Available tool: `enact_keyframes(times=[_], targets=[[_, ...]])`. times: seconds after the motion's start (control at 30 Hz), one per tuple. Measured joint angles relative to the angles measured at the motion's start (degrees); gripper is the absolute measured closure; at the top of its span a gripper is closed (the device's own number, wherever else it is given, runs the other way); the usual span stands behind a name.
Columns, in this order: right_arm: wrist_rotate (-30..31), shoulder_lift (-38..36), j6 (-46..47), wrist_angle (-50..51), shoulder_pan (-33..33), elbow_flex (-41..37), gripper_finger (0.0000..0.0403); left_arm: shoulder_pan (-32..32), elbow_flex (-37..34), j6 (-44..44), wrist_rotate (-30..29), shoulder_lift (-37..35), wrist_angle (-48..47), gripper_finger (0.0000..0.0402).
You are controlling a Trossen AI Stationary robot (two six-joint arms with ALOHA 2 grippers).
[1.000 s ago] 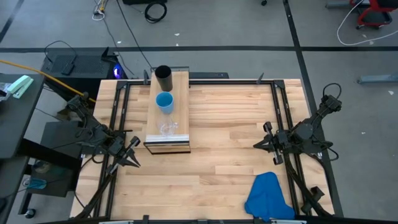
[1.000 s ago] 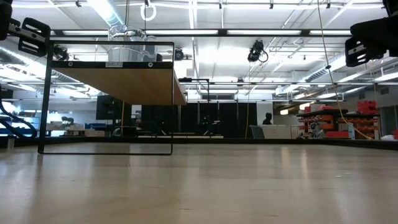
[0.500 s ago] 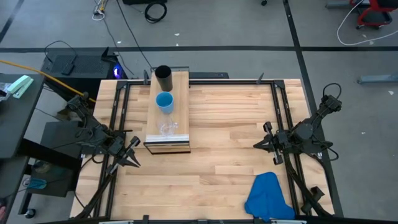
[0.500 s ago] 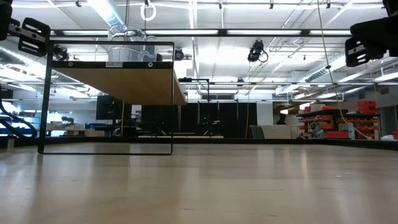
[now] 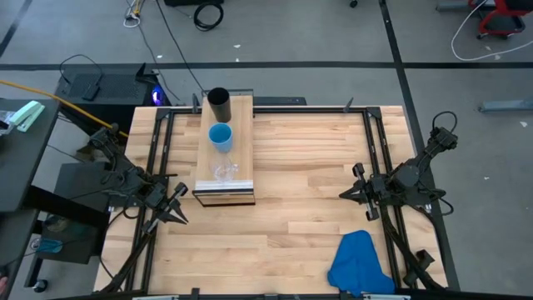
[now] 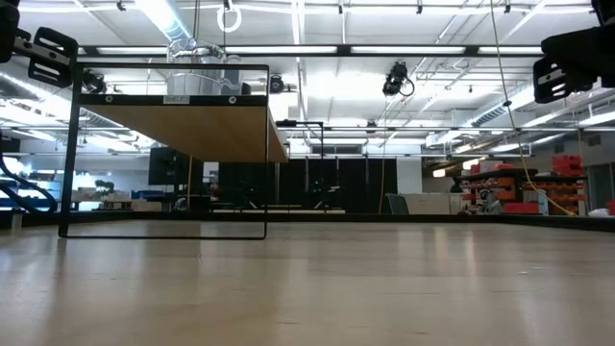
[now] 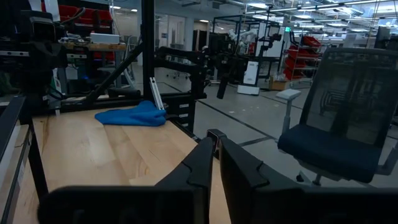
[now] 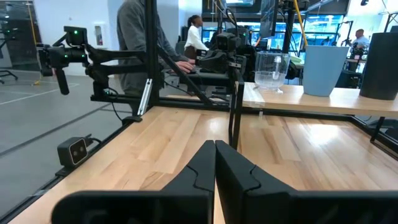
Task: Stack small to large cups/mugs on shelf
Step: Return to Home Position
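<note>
Three cups stand upright in a row on the raised wooden shelf (image 5: 225, 150): the tall black cup (image 5: 219, 103) at the far end, the blue cup (image 5: 221, 136) in the middle, the clear plastic cup (image 5: 223, 172) at the near end. The right wrist view shows the clear cup (image 8: 271, 68), the blue cup (image 8: 323, 70) and the black cup (image 8: 380, 65) on the shelf top (image 8: 348, 99). My left gripper (image 5: 178, 207) waits shut at the table's left edge, and its closed fingers show in its wrist view (image 7: 216, 152). My right gripper (image 5: 351, 193) waits shut at the right edge (image 8: 215, 155).
A crumpled blue cloth (image 5: 358, 262) lies at the table's near right corner, also seen in the left wrist view as a blue cloth (image 7: 132, 116). The shelf's black frame (image 6: 163, 149) stands on the table's left half. People stand beyond the table in the right wrist view.
</note>
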State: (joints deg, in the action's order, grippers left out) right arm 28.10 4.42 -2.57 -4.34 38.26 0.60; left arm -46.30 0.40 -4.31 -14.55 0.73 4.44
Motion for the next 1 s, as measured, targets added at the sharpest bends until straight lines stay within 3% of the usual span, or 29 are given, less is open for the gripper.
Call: enact_keyframes(times=[1.0], targets=[[0.01,0.01,0.0,0.0,0.0,0.0,0.0386,0.0,0.0,0.01,-0.02,0.0,0.01,0.0371]])
